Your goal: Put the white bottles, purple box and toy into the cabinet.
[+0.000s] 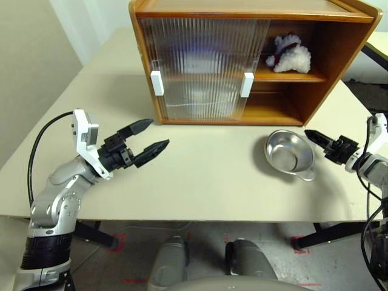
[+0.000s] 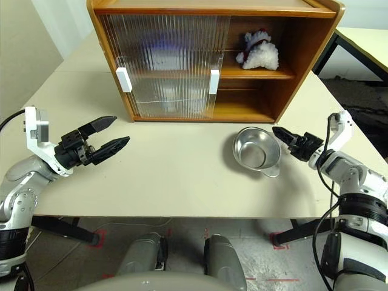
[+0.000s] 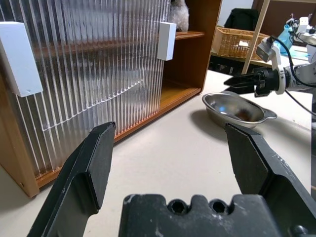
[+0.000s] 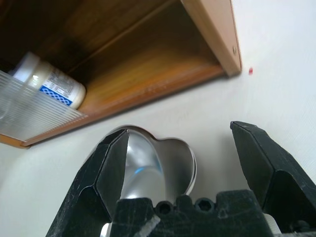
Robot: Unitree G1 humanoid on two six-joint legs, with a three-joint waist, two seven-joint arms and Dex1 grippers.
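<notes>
The brown cabinet (image 1: 339, 66) stands at the back of the table, its ribbed doors (image 1: 200, 66) slid left and the right part uncovered. The toy (image 1: 290, 54), white fluff with red, lies on the upper shelf there. One white bottle (image 4: 49, 81) stands on the lower shelf, half behind a door. A lavender blur behind the doors may be the purple box; I cannot tell. My left gripper (image 1: 159, 133) hovers open and empty over the table in front of the doors. My right gripper (image 2: 274, 128) is open and empty, just right of an empty silver bowl (image 1: 290, 153).
The beige table (image 1: 200, 188) has a bare stretch between the grippers, with its front edge close below them. A second table (image 1: 379, 42) stands at the far right. A wicker basket (image 3: 237, 42) sits on a surface beyond the cabinet's right side.
</notes>
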